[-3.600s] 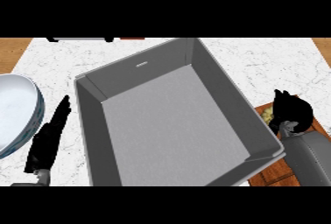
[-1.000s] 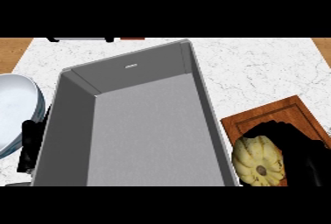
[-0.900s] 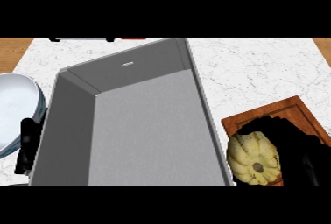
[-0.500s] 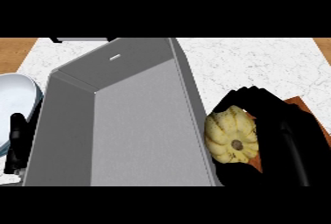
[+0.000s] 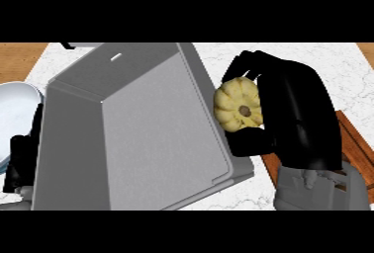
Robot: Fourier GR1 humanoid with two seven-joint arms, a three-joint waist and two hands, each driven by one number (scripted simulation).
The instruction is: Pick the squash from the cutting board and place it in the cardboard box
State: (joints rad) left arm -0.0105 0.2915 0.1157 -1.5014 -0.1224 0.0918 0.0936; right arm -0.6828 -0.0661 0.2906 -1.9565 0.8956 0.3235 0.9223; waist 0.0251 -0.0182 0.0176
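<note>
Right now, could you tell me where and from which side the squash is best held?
Across its scalloped rim, from the right, as the right robot hand does now: fingers curl over the top edge, thumb below. The squash is a flat disc, its face turned up toward the camera, so its edges offer opposing surfaces.

You have the squash, a pale yellow, scalloped, flattened round with a small brown stem spot facing you, raised off the cutting board, whose brown wooden corner shows at the right. It sits just beside the right wall of the cardboard box, touching or nearly so. Your box is a grey, open-topped rectangular bin, tilted in view at the centre-left.
</note>
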